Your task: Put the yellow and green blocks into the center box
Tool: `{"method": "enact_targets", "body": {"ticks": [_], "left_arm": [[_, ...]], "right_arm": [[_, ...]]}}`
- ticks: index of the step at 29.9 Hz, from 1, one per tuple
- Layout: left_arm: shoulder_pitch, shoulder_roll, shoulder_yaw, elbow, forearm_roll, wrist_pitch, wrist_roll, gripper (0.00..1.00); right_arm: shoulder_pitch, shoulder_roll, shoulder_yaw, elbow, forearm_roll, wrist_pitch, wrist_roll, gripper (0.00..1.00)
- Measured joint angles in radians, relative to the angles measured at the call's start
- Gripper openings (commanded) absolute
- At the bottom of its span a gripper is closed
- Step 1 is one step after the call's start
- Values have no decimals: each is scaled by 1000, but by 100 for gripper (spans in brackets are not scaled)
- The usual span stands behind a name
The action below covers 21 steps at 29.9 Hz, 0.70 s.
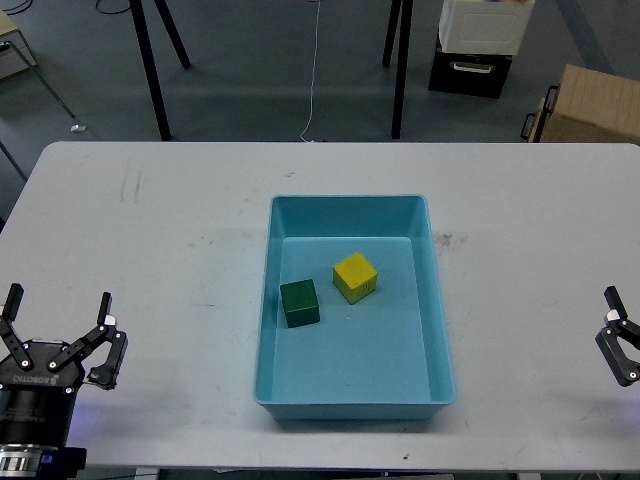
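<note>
A light blue box sits at the middle of the white table. Inside it lie a yellow block and a dark green block, side by side and slightly apart, on the box floor. My left gripper is open and empty at the table's front left, far from the box. My right gripper shows only partly at the right edge; its fingers stand apart and hold nothing.
The white table carries only the box. Beyond its far edge are black stand legs, a cardboard box and a white-and-black case on the floor.
</note>
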Motion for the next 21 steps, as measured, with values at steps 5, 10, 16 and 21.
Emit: {"method": "enact_targets", "body": {"ticks": [5, 10, 16, 21], "left_arm": [[0, 0, 5, 0, 2, 0, 1, 100], [0, 0, 16, 1, 3, 0, 6, 100], [8, 0, 22, 2, 4, 0, 9, 100], [11, 0, 22, 2, 5, 0, 10, 100]], "right_arm": [[0, 0, 60, -13, 6, 0, 19, 100], [-5, -1, 47, -15, 7, 0, 20, 100], [-4, -1, -1, -19, -6, 0, 19, 100], [-3, -1, -10, -20, -7, 0, 19, 100]]}}
